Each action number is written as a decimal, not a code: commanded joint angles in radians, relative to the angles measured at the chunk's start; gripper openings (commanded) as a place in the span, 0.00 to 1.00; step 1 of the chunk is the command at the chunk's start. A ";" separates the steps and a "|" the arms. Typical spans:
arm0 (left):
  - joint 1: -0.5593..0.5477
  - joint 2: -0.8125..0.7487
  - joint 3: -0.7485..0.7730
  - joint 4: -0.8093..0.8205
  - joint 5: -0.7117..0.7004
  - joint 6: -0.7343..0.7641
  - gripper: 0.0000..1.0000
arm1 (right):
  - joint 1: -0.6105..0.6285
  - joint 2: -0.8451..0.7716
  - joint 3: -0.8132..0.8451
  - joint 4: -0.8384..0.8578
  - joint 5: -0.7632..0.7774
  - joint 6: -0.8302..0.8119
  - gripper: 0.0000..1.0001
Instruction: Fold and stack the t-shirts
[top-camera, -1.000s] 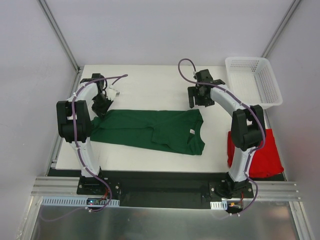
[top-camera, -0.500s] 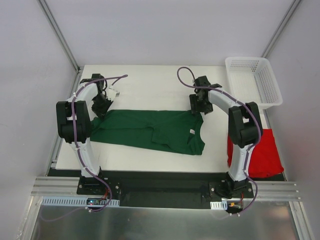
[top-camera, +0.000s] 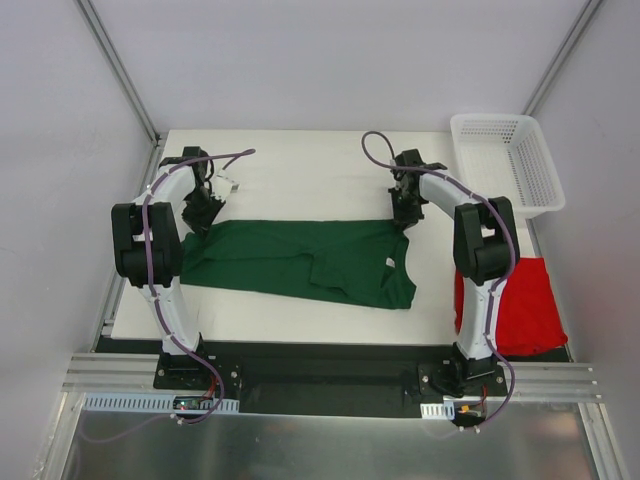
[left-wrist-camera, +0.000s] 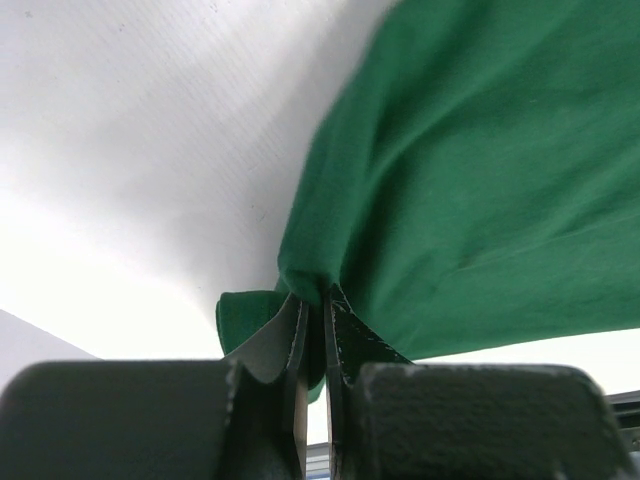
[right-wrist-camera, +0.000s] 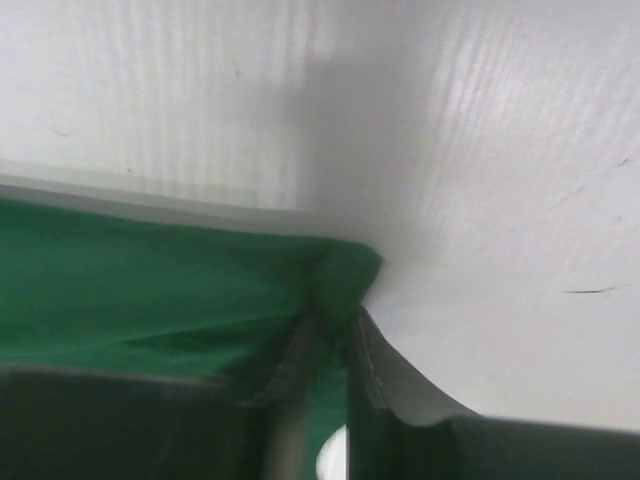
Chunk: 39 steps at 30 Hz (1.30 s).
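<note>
Green fabric: the green t-shirt (top-camera: 300, 255) lies spread flat across the middle of the white table (top-camera: 300, 170). The left gripper (top-camera: 199, 222) is closed tight on its far-left corner, with cloth pinched between the fingers (left-wrist-camera: 345, 340). The right gripper (top-camera: 404, 216) is closing on the far-right corner. The small white neck label (top-camera: 385, 263) is too small to read. A red t-shirt (top-camera: 525, 305) lies at the table's right edge, below a white basket (top-camera: 505, 165).
</note>
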 joint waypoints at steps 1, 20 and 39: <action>-0.009 -0.037 -0.002 -0.024 -0.004 -0.017 0.00 | -0.012 -0.009 0.016 -0.063 -0.002 -0.006 0.06; -0.013 -0.020 -0.008 -0.042 0.017 -0.024 0.00 | -0.031 0.075 0.376 -0.307 0.091 -0.112 0.01; -0.012 0.066 0.131 -0.039 -0.074 0.042 0.00 | -0.035 0.142 0.398 -0.321 0.097 -0.135 0.01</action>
